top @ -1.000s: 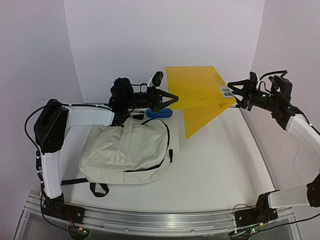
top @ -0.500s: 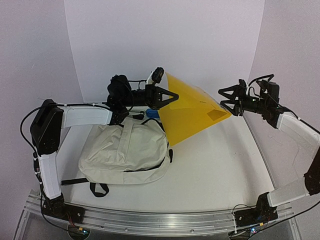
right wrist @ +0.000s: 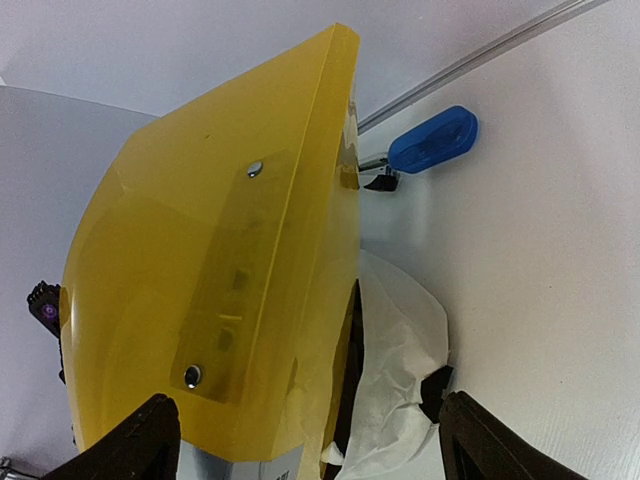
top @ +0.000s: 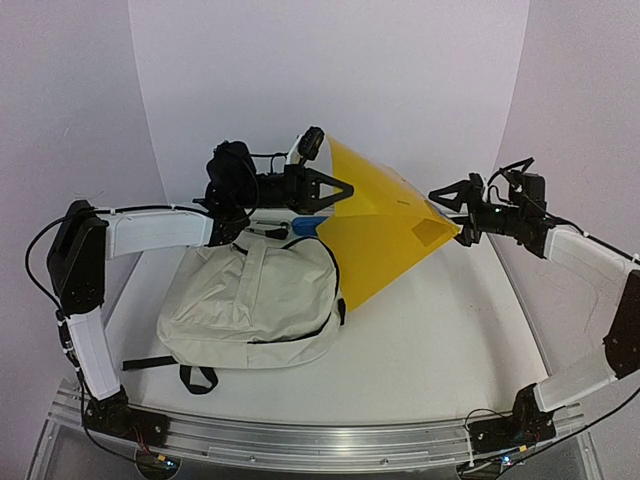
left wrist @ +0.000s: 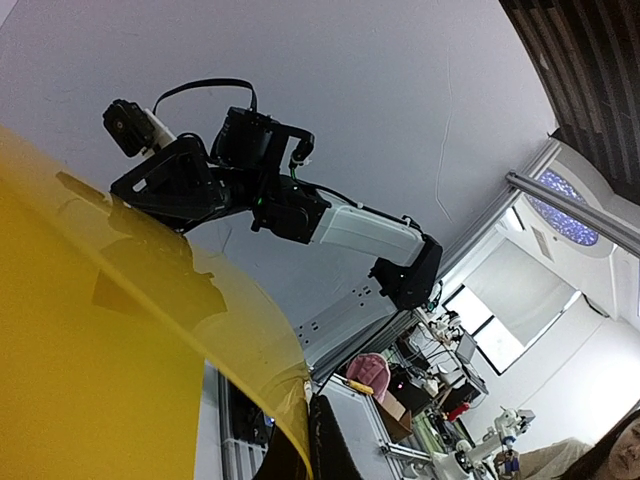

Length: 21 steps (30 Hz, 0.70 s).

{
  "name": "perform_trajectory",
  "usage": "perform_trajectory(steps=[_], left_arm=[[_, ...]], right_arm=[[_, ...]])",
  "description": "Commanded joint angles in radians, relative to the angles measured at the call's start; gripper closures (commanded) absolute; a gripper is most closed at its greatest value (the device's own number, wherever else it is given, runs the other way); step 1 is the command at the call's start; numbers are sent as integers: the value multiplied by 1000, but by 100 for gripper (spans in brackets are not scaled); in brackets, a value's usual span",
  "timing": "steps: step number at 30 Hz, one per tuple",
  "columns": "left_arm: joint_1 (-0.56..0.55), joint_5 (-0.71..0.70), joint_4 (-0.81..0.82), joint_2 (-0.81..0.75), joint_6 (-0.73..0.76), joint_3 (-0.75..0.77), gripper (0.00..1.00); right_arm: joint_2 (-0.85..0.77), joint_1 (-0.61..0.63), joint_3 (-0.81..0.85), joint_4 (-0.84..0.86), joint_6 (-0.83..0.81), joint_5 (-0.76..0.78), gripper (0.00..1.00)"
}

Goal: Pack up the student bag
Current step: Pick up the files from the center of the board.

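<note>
Student bag [top: 250,300] lay flat; yellow folder [top: 385,235] tilted beside it. Right gripper [top: 450,210] gaped; left gripper [top: 338,195] pinched the folder. A weak pinch risked dropping the folder.

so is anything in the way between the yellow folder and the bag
Nothing visible lies between them. The yellow folder hangs with its lower corner at the right edge of the student bag; the blue object lies behind the bag, off that path.
</note>
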Motion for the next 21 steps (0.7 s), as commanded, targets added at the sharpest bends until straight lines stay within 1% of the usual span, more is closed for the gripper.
perform_trajectory(steps=[1,6,9,12,14,15,16,18,21], left_arm=[[-5,16,35,-59,46,7,100],[-11,28,50,-42,32,24,100],[-14,33,49,-35,30,26,100],[-15,35,46,-29,24,19,100],[-15,36,43,-25,26,10,100],[-15,34,25,-23,38,5,100],[-15,32,9,-22,50,4,100],[-15,23,-55,-24,91,0,100],[-15,12,-103,-41,125,-23,100]], right_arm=[[-6,21,22,17,0,-40,8],[5,58,53,22,13,-72,7],[6,74,55,66,46,-95,11],[5,95,57,157,114,-129,20],[5,105,64,185,136,-144,24],[6,109,70,203,151,-152,29],[5,110,73,208,156,-155,32],[1,111,81,216,163,-159,42],[-6,111,80,222,167,-154,51]])
